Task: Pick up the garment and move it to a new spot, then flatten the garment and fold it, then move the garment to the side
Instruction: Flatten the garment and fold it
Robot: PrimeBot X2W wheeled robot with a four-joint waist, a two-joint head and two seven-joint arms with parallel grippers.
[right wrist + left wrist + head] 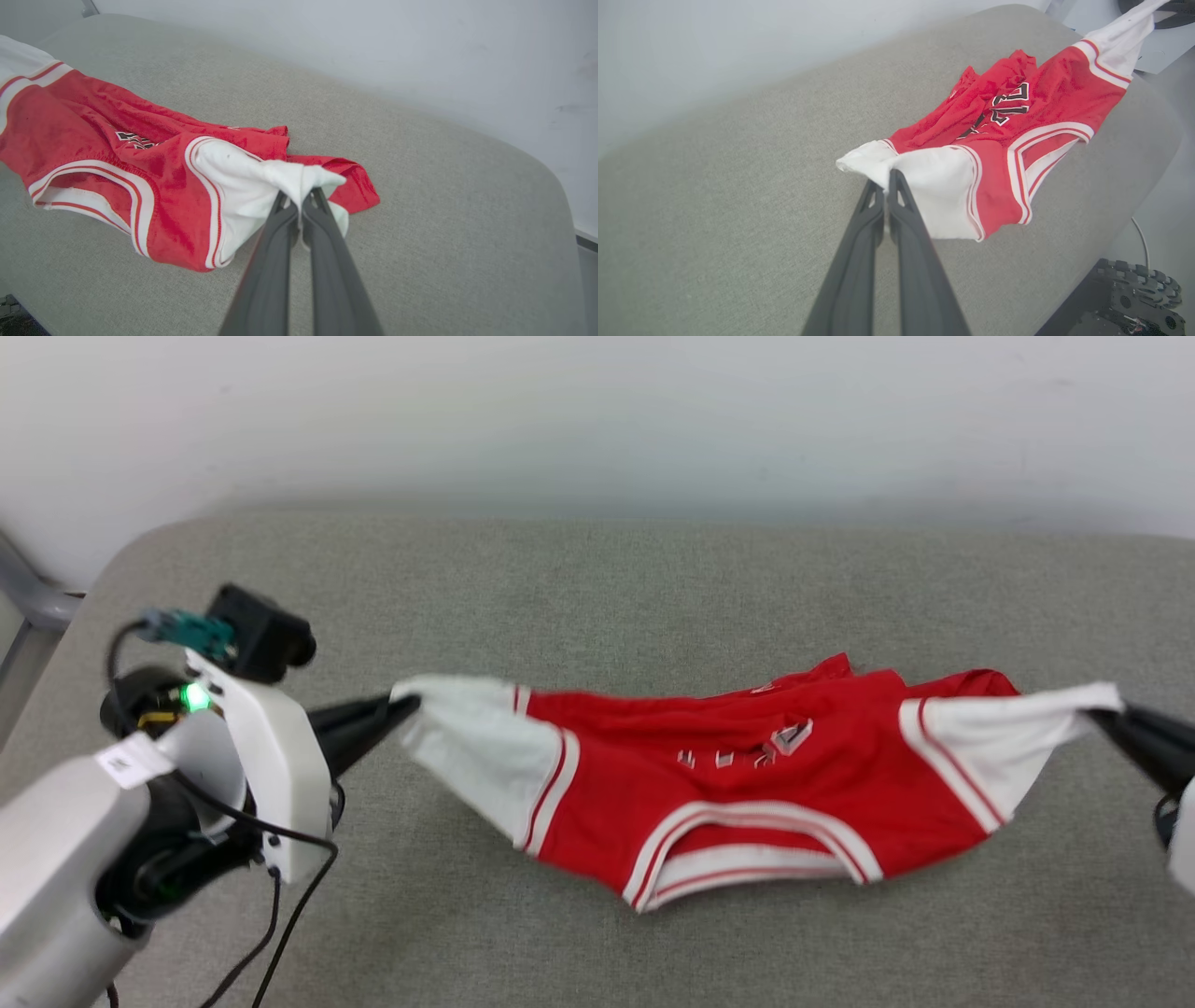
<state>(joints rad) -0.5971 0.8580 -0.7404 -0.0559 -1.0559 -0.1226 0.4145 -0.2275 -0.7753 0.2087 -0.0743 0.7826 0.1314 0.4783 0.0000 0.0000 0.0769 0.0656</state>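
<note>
With our left gripper (403, 707) and right gripper (1102, 717) each clamped on a white sleeve, we hold the garment (728, 775) stretched above the grey table (597, 579); flattening, folding and moving aside remain.

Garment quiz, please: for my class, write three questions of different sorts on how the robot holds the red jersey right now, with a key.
1. True or false: the left gripper and the right gripper are both shut on the garment.
2. Which part does each gripper pinch? A hem; B white sleeve; C collar.
3. In the head view, does the neckline lie toward the wall or toward the robot?
Key: 1 true; 2 B; 3 toward the robot.
</note>
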